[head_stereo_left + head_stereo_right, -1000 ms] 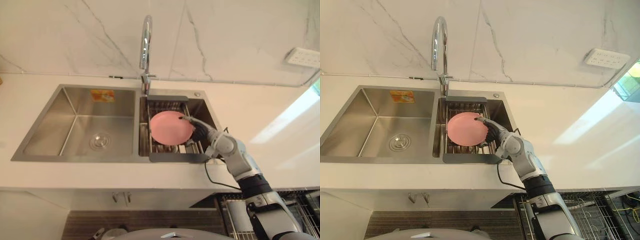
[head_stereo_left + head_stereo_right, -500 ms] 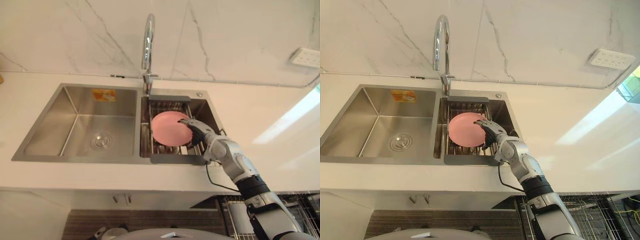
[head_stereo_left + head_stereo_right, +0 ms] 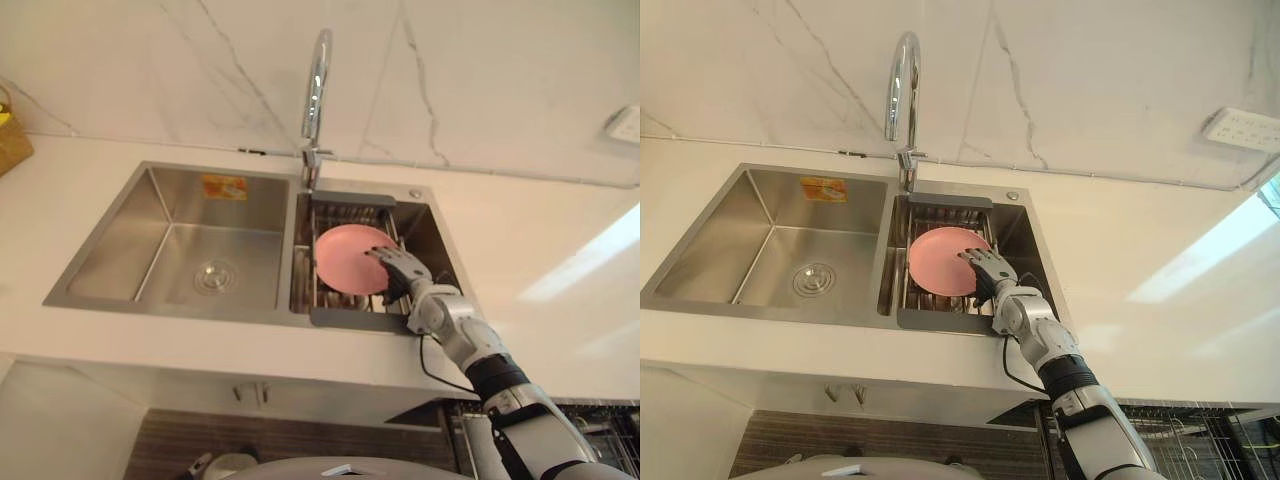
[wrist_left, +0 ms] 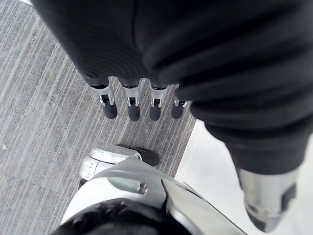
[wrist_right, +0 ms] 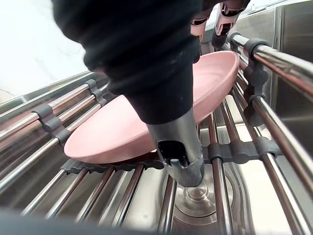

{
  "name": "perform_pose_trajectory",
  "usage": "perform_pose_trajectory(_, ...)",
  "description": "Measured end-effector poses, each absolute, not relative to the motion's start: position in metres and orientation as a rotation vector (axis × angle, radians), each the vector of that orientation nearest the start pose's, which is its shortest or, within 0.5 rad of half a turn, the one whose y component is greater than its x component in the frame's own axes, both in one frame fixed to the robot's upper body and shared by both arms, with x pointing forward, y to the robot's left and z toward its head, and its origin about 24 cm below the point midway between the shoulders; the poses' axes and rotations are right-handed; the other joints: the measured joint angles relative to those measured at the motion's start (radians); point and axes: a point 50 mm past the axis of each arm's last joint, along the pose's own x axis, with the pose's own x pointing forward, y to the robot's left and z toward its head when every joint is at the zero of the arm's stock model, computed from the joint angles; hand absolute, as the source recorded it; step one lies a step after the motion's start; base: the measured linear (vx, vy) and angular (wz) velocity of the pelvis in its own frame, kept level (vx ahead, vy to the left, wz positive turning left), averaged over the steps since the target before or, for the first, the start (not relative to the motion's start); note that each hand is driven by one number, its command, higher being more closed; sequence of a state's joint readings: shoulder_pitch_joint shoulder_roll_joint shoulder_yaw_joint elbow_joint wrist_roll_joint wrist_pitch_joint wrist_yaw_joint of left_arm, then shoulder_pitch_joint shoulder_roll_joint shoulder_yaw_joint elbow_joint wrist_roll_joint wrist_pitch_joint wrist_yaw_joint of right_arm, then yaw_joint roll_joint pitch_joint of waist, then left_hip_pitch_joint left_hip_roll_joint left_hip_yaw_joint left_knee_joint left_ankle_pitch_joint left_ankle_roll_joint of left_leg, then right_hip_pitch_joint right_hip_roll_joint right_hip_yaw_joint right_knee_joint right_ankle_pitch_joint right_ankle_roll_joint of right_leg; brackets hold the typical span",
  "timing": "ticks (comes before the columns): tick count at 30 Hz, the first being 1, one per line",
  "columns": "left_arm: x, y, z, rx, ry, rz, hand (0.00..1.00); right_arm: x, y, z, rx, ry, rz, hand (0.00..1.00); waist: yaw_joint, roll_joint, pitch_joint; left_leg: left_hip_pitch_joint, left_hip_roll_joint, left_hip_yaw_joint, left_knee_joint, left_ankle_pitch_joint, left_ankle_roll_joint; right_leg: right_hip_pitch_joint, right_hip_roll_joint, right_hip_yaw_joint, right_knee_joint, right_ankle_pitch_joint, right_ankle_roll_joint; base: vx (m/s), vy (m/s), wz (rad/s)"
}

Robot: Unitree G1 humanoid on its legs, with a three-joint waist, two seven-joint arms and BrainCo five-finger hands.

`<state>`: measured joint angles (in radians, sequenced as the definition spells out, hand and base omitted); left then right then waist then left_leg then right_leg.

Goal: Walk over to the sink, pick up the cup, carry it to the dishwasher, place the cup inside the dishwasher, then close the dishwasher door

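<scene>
Right hand [image 3: 400, 272] is inside the sink's right basin, palm down over the right part of a pink plate [image 3: 345, 258]. Its fingers [image 5: 221, 11] reach across the plate's upper face toward the far rim. The thumb [image 5: 178, 152] runs straight down past the near rim to the bars below. Nothing is clamped: the hand is spread, not closed on the plate. Whether the fingertips touch the plate cannot be told.

The plate is shallow and lies tilted on a drying rack [image 3: 352, 318] of metal bars with dark end frames, which spans the right basin. This plate is the item under the hand, and it rests on the rack, not lifted.

The double steel sink [image 3: 170, 240] has its left basin bare down to the drain. A curved chrome faucet [image 3: 318, 70] stands behind the divider. White countertop [image 3: 540, 250] surrounds the sink, backed by a marble wall [image 3: 1090, 70] carrying a socket plate [image 3: 1245, 128]. A wire rack [image 3: 1200, 425] shows below the counter edge at right.

Left hand [image 4: 132, 111] hangs over grey striped floor, fingers straight, holding nothing.
</scene>
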<state>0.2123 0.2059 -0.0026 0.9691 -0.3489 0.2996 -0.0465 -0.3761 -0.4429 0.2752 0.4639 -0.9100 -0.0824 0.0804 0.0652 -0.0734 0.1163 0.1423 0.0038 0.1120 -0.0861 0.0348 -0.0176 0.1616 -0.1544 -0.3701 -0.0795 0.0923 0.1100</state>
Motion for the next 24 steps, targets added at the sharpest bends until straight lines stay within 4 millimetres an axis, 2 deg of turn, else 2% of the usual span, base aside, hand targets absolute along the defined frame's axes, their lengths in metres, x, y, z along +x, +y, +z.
perform_pose_trajectory(17, 0.036, 0.222, -0.165, -0.199, 1.407, 0.27, 0.0, 0.326, -0.194, 0.03, -1.513, 0.086, 0.281, 0.0, 0.025, -0.001, 0.003, -0.006, -0.01, -0.038, -0.001, -0.001, -0.005, 0.017, -0.008, -0.041, 0.0, -0.012, 0.007, -0.01, 0.001, 0.07)
perform_pose_trajectory(24, 0.035, 0.223, -0.165, -0.219, 1.407, 0.285, 0.0, 0.328, -0.198, 0.027, -1.524, 0.119, 0.275, 0.0, 0.023, -0.006, 0.003, -0.016, -0.014, -0.057, 0.0, 0.005, 0.003, 0.017, -0.012, -0.064, 0.0, -0.014, 0.009, 0.02, 0.003, 0.08)
